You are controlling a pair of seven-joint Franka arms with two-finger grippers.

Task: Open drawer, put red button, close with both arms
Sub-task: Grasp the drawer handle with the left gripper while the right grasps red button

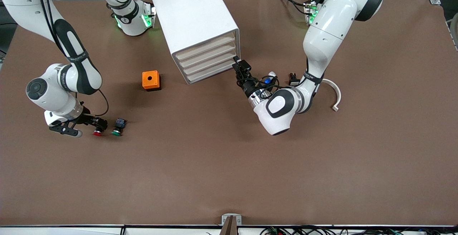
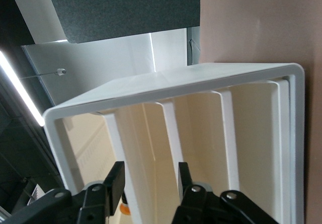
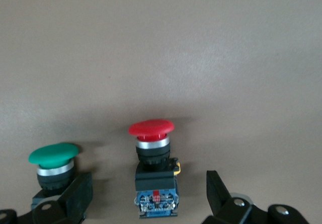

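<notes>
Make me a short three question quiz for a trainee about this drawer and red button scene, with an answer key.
1. True or false: the red button lies between the open fingers of the right gripper.
2. Which cap colour sits beside it? A green, B yellow, C white.
3. Fill in: the left gripper is open at the front of the ___.

Key: 1 true. 2 A, the green button. 3 cabinet, at its drawer fronts.

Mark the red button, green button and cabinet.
red button (image 3: 151,128): right wrist view, on its red cap.
green button (image 3: 53,153): right wrist view, on its green cap.
cabinet (image 1: 191,13): front view, on its white top panel.
</notes>
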